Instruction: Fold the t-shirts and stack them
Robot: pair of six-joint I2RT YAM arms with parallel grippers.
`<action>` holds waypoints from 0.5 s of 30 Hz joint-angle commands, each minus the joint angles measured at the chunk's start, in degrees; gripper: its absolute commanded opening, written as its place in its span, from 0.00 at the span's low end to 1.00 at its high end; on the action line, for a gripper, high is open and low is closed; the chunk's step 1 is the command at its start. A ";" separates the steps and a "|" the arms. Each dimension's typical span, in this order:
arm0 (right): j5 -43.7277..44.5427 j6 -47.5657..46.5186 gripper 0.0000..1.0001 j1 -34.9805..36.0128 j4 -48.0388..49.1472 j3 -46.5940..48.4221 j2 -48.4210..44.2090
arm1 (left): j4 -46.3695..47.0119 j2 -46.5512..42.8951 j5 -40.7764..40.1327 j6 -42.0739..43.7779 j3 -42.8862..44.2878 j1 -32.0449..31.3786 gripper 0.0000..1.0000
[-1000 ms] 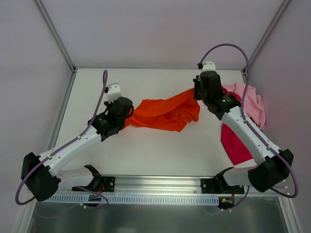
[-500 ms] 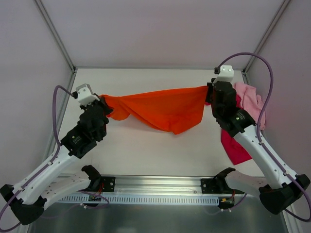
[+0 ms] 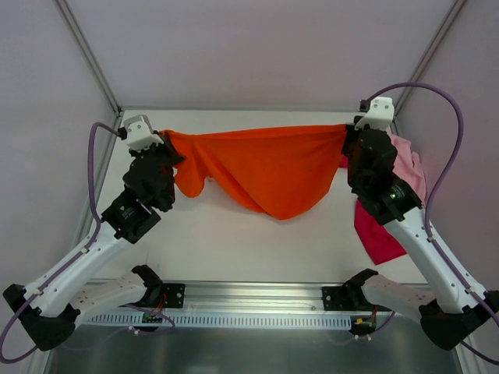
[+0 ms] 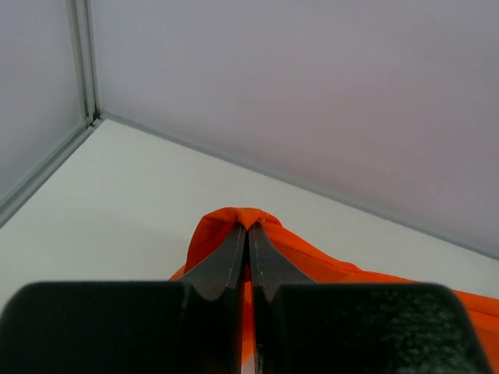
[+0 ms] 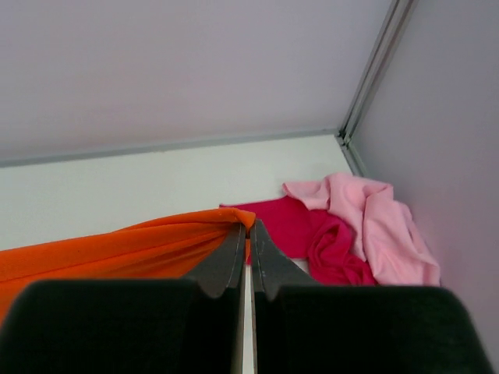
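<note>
The orange t-shirt (image 3: 269, 167) hangs stretched between both arms above the table, sagging to a point in the middle. My left gripper (image 3: 164, 138) is shut on its left corner; in the left wrist view the cloth (image 4: 234, 222) bunches over the closed gripper (image 4: 249, 227). My right gripper (image 3: 345, 132) is shut on the right corner, seen in the right wrist view as orange cloth (image 5: 140, 249) pinched at the gripper (image 5: 249, 226). The pink t-shirt (image 3: 409, 167) (image 5: 374, 226) and the magenta-red t-shirt (image 3: 374, 234) (image 5: 312, 234) lie crumpled at the right.
The white table (image 3: 226, 241) is walled by a back panel (image 3: 257, 54) and side panels with metal corner posts (image 3: 86, 54). The right arm's links (image 3: 421, 241) pass over the magenta-red shirt. A metal rail (image 3: 249, 300) with the arm bases runs along the near edge.
Both arms have swung outward and back, pulling the orange t-shirt from a loose spread into a wider, higher one held up by its two top corners.
</note>
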 commanded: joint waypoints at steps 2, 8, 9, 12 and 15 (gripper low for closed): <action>6.64 -7.94 0.01 -0.17 7.08 7.80 3.19 | 15.41 2.73 -1.55 13.64 5.93 0.41 0.00; 10.95 -17.61 0.01 -0.26 22.18 7.36 9.60 | 25.36 12.04 1.35 24.18 11.56 1.46 0.00; 11.22 -18.67 0.01 -0.43 23.78 7.71 10.83 | 26.51 13.36 1.53 25.07 12.00 1.90 0.00; 12.54 -22.18 0.01 -0.96 29.57 11.38 17.33 | 25.83 18.02 3.37 23.42 16.11 4.80 0.00; 12.71 -24.83 0.01 -1.31 32.48 16.65 24.80 | 20.47 23.46 6.70 18.84 21.21 9.19 0.00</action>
